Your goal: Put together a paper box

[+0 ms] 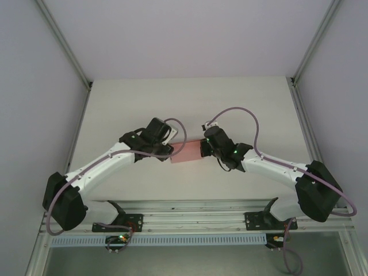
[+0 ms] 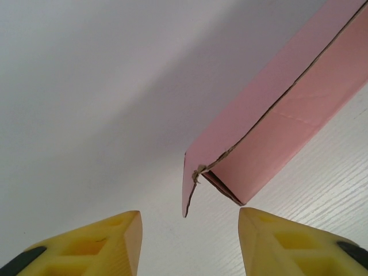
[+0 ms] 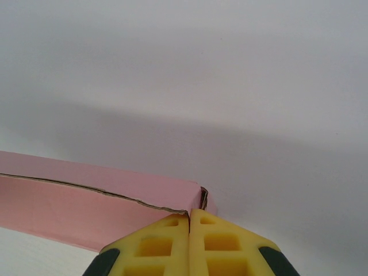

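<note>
Pale grey walls close in a white table (image 1: 190, 103), with an aluminium frame running along its near edge where the two arm bases are bolted. Both white arms reach inward and meet near the middle of the table. Between them lies the pale pink paper box (image 1: 187, 151), a long, low rectangular shape of thin card held up above the table surface.

From above, the left gripper (image 1: 171, 150) sits at the box's left end and the right gripper (image 1: 203, 148) at its right end.

In the left wrist view, the left gripper (image 2: 190, 241) has its yellow fingers (image 2: 109, 241) spread well apart with nothing between them. The paper box (image 2: 276, 132) lies just ahead, running away toward the upper right. A loose flap hangs down at its near corner, and a dark seam runs along its upper edge.

In the right wrist view, the right gripper (image 3: 188, 241) has its yellow fingers (image 3: 149, 247) pressed flat together. Their tips touch the end corner of the paper box (image 3: 86, 201), where the ragged seam along the top edge finishes. A thin edge of card is pinched between them.
</note>
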Robot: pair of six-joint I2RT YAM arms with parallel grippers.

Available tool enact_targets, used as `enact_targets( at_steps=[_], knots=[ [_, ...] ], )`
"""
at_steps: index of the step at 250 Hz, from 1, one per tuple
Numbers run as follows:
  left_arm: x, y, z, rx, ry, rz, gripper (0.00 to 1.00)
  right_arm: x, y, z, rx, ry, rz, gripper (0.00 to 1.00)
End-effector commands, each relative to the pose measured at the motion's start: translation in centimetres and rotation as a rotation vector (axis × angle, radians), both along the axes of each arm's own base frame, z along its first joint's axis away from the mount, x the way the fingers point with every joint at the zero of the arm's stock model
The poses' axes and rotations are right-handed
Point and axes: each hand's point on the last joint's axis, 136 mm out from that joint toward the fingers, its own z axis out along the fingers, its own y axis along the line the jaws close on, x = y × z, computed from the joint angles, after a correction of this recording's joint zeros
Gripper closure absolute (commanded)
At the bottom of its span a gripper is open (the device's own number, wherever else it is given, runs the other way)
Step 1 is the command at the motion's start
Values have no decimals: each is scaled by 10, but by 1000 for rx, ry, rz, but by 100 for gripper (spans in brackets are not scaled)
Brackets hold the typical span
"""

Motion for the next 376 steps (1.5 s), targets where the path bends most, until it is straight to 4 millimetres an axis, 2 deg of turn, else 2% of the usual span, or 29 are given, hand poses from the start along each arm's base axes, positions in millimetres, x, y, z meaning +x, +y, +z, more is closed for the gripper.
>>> enact_targets(
  at_steps=[1, 20, 88, 113, 191, 239, 264, 279, 300, 327, 376],
  knots=[
    [5, -10, 10, -38, -5, 7, 54, -5, -6, -12, -58, 47, -17, 100],
    [7, -8, 8, -27, -10, 20, 63, -6, -4, -12, -59, 45, -8, 100],
    [14, -13, 7, -27, 1, 45, 67, -7, -2, -14, -78, 57, 2, 100],
    [16, -12, 3, -11, 8, 61, 75, -7, -2, -13, -75, 57, 2, 100],
    [15, -5, -4, 22, 30, 94, 76, -9, -2, -11, -72, 48, 2, 100],
    [17, -5, -2, 6, 44, 146, 95, -9, -3, -11, -92, 49, 5, 100],
    [17, -11, -4, -33, 92, 197, 100, -9, -3, -11, -109, 36, -8, 100],
    [19, -11, -5, -59, 123, 277, 100, -8, -2, -10, -114, 19, -19, 100],
    [12, -28, -11, -146, 223, 293, 100, -8, -1, -11, -116, -2, -40, 100],
    [11, -27, -10, -167, 259, 352, 100, -10, 6, -13, -122, -3, -30, 100],
    [6, -30, -7, -298, 437, 399, 100, -13, 7, -20, -156, 5, -38, 100]
  ],
)
